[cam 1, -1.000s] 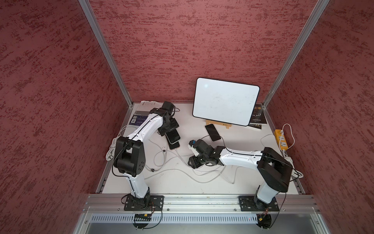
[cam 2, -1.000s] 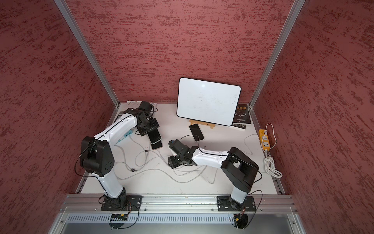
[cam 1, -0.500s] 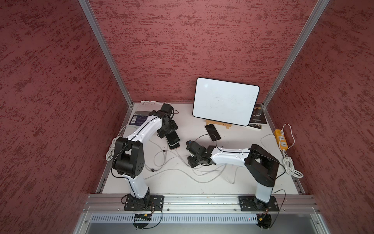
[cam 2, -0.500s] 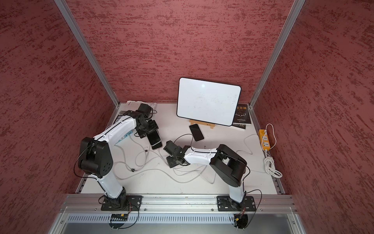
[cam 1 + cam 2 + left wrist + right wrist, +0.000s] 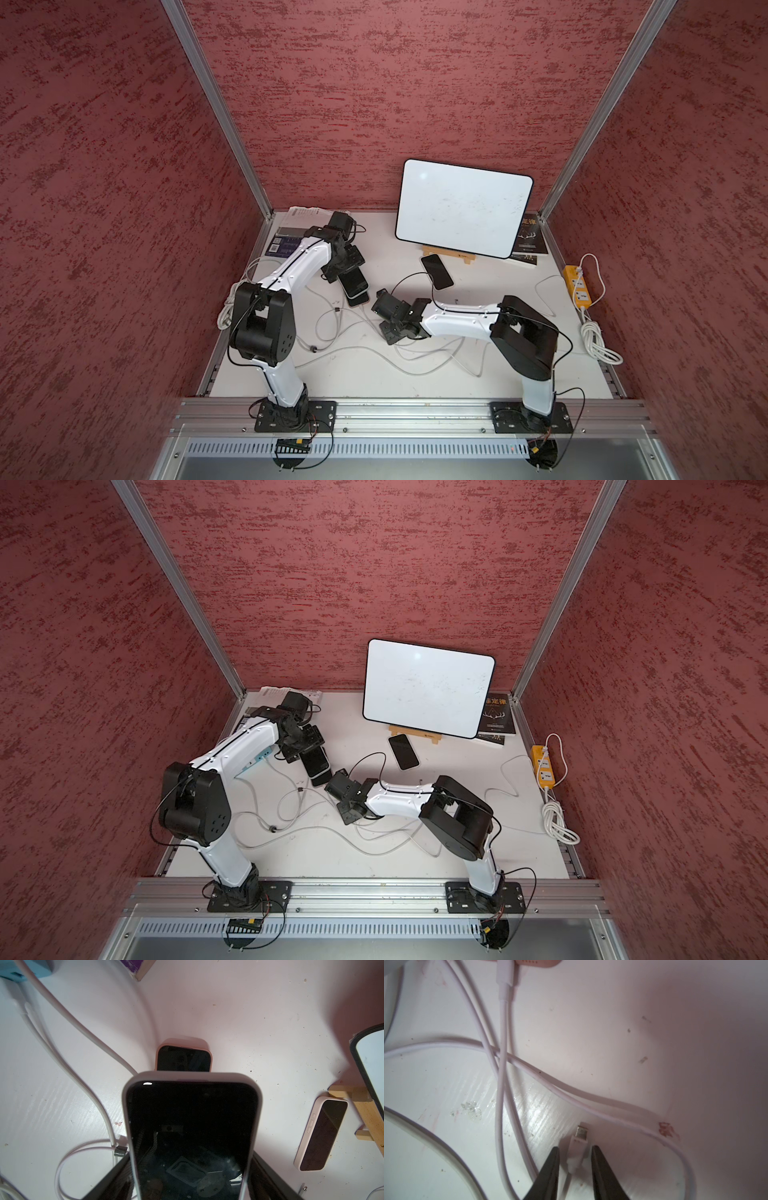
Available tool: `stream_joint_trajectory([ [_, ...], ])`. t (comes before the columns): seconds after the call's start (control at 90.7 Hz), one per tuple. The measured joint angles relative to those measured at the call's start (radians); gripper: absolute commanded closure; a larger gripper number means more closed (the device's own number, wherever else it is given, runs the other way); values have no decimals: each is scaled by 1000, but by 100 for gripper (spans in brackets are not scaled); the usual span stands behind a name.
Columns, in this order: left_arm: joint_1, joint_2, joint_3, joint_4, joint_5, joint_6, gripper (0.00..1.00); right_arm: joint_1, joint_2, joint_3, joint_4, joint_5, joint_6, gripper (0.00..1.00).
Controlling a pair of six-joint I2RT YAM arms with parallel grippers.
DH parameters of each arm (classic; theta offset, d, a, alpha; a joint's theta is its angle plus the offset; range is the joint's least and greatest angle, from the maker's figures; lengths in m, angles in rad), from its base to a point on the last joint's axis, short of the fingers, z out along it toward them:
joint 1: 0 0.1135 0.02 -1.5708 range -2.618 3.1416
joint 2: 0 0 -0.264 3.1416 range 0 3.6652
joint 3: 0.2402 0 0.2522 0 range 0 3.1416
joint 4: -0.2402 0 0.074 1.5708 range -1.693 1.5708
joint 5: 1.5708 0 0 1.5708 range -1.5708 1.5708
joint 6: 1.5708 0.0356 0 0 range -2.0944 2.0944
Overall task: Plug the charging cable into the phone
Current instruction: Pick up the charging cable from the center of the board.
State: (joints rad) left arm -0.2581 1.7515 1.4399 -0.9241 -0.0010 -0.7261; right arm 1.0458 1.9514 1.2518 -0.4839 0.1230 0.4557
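The step in hand, as I read it, is picking up the loose plug (image 5: 579,1138). It lies flat on the table (image 5: 654,1043) with the right hand (image 5: 574,1147) straddling it. The black fingertips (image 5: 553,1159) stand narrow on either side but are not pinching, and a sliver of table shows on each flank.

To do it well, the pinch should land square on the white housing behind the metal tip, so the tip stays clear and the plug does not twist. The cable loops running close by should stay out of the grip.

The left hand (image 5: 190,1157) is clenched on a grey-cased phone (image 5: 191,1118), held out over a pink-cased phone (image 5: 184,1060) that lies on the table. The plug will have to meet the held phone's port dead straight, so I judge a steady left grip matters as much as aim.

Only the right wrist view shows the plug and the gaps beside it. It also shows another white cable (image 5: 503,987) already seated in a pink case at the frame's edge. The left wrist view best shows the grasp on the phone. Both top views give the layout — the two hands near each other mid-table, a third phone (image 5: 436,271) by the whiteboard (image 5: 463,212) — but the plug is too small to find there.
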Motion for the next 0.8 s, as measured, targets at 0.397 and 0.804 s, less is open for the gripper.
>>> stream_joint_trajectory([
  [0.397, 10, 0, -14, 2, 0, 2, 100, 20, 39, 54, -40, 56, 16, 96],
  [0.804, 17, -3, -14, 6, 36, -2, 100, 17, -20, 2, 28, 53, -82, 100],
])
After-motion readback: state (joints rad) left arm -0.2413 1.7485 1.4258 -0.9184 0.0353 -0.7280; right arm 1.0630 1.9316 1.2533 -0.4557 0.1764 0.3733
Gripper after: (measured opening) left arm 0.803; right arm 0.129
